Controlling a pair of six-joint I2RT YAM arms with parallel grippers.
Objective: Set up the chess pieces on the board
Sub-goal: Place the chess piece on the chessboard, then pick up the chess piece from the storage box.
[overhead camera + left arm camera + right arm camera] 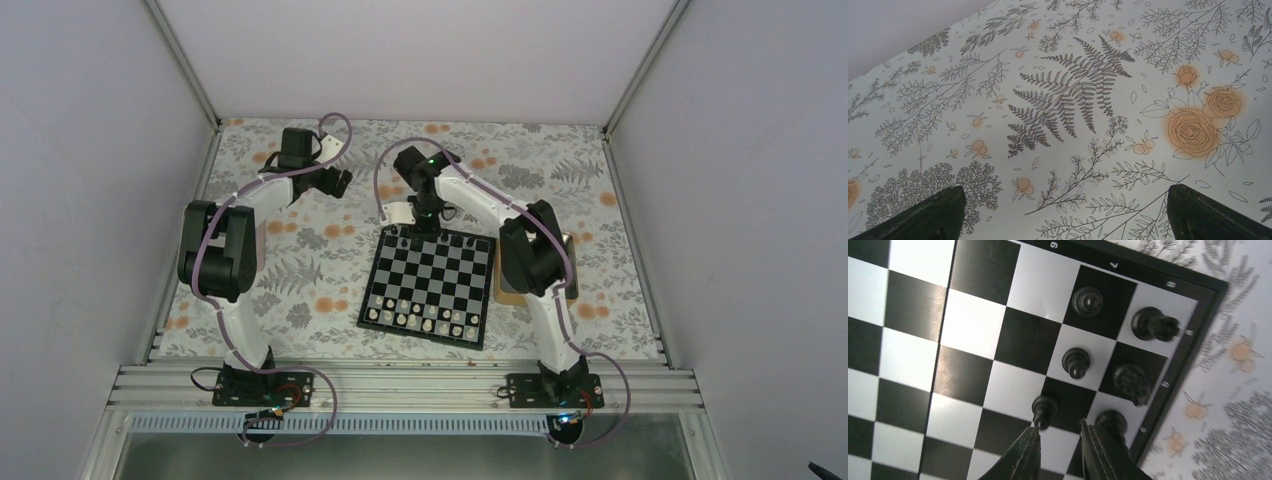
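Note:
The chequered board [432, 272] lies in the middle of the table. Several tiny black chess pieces [403, 240] stand at its far left corner. In the right wrist view they stand on the board [973, 325] near its corner: two pawns [1087, 301] [1076, 361], a rook [1154, 324] and a knight [1131, 382]. My right gripper [1060, 432] hovers low over that corner, jaws a little apart with nothing between them. A third pawn [1044, 410] is at its left fingertip, and another black piece [1111, 422] is beside the right finger. My left gripper [1065, 200] is wide open and empty over the floral cloth.
White chessmen [420, 318] fill two rows at the board's near edge. A tan tray [572, 268] sits right of the board, mostly hidden under the right arm. The left gripper [340, 183] hangs over the table's far left. Walls close in three sides.

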